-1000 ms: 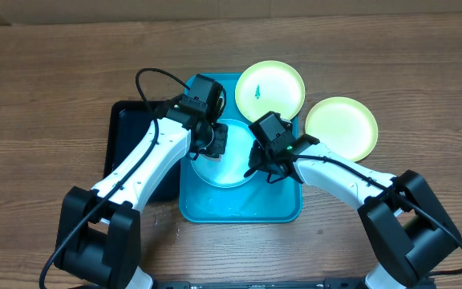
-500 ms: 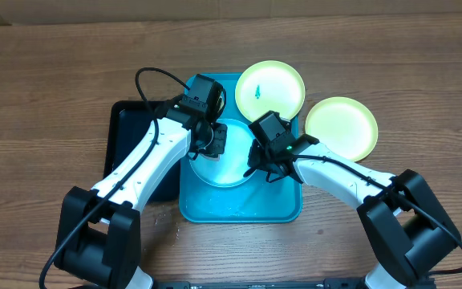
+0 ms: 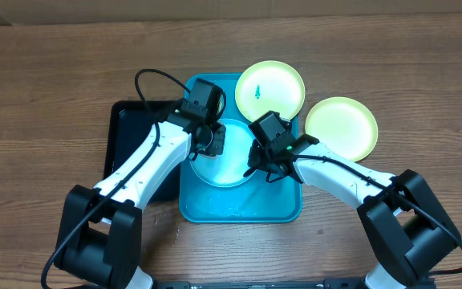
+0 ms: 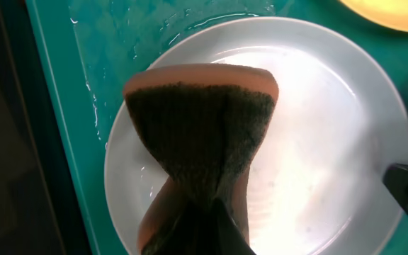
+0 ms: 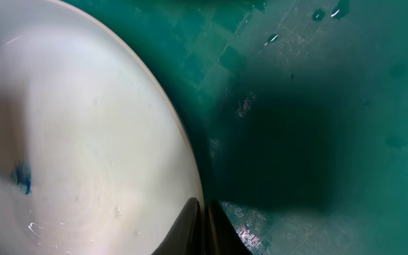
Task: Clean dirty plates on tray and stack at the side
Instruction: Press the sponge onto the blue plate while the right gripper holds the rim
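The light blue plate (image 3: 229, 164) lies on the turquoise tray (image 3: 243, 210). My left gripper (image 3: 212, 143) is shut on a sponge (image 4: 200, 145), orange with a dark scouring face, and presses it on the plate (image 4: 317, 142). My right gripper (image 3: 257, 167) is shut on the plate's right rim (image 5: 190, 191); a small teal smudge (image 5: 21, 178) shows on the plate. One lime-green plate (image 3: 269, 88) with a teal smudge rests on the tray's far right corner. The other lime-green plate (image 3: 341, 128) lies on the table, right of the tray.
A smaller black tray (image 3: 131, 152) sits left of the turquoise tray, under my left arm. Water drops lie on the tray floor (image 5: 317, 85). The wooden table (image 3: 54, 88) runs all round.
My left gripper with the sponge has hardly moved over the blue plate. The right arm and the plates have not moved.
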`<action>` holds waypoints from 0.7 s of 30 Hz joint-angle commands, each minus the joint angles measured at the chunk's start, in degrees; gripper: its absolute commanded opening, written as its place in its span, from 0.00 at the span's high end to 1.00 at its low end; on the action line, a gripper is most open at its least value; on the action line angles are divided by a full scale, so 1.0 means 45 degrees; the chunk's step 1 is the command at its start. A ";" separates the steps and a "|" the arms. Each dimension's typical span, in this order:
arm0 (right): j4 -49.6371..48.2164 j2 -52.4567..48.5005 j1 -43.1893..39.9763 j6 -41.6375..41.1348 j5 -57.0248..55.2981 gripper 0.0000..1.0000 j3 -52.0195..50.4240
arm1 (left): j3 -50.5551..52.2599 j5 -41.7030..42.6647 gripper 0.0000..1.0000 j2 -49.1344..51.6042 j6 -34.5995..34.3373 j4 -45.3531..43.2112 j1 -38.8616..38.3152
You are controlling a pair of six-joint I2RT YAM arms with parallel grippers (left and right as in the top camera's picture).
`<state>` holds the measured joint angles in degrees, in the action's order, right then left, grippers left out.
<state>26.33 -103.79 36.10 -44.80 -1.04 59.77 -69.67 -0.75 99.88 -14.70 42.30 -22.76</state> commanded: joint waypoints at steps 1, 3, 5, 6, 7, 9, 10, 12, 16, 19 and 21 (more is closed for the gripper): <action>-0.0019 -0.0180 0.0049 0.0015 -0.0175 0.96 0.0039 | 0.0748 -0.0267 0.96 0.0039 -0.0165 -0.0811 0.0053; -0.0019 -0.0180 0.0049 0.0015 -0.0175 0.96 0.0039 | 0.0976 -0.0267 0.96 0.0044 -0.0165 -0.1185 0.0053; -0.0019 -0.0180 0.0049 0.0015 -0.0175 0.96 0.0039 | 0.1185 -0.0306 0.96 0.0044 -0.0170 -0.1535 0.0053; -0.0015 -0.0180 0.0049 0.0010 -0.0175 0.96 0.0039 | 0.1277 -0.0301 0.96 0.0044 -0.0170 -0.1695 0.0053; -0.0015 -0.0180 0.0049 0.0015 -0.0175 0.96 0.0039 | 0.1360 -0.0301 0.96 0.0044 -0.0170 -0.1841 0.0053; -0.0015 -0.0180 0.0049 0.0015 -0.0175 0.96 0.0039 | 0.1588 -0.0301 0.96 0.0044 -0.0170 -0.2239 0.0053; -0.0015 -0.0180 0.0049 0.0015 -0.0175 0.96 0.0039 | 0.1724 -0.0301 0.96 0.0044 -0.0165 -0.2482 0.0053; -0.0015 -0.0180 0.0049 0.0015 -0.0175 0.96 0.0039 | 0.1948 -0.0306 0.96 0.0044 -0.0170 -0.2841 0.0053; -0.0015 -0.0180 0.0049 0.0015 -0.0175 0.96 0.0039 | 0.2103 -0.0359 0.96 0.0044 -0.0228 -0.3079 0.0053; -0.0024 -0.0180 0.0049 0.0015 -0.0175 0.96 0.0039 | 0.2103 -0.0359 0.96 0.0058 -0.0461 -0.3070 0.0058; -0.0024 -0.0180 0.0049 0.0015 -0.0175 0.96 0.0039 | 0.2103 -0.0355 0.96 0.0151 -0.0612 -0.3079 0.0053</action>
<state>26.35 -103.79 36.10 -44.80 -1.04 59.77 -60.58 -1.58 99.98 -15.35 28.84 -22.74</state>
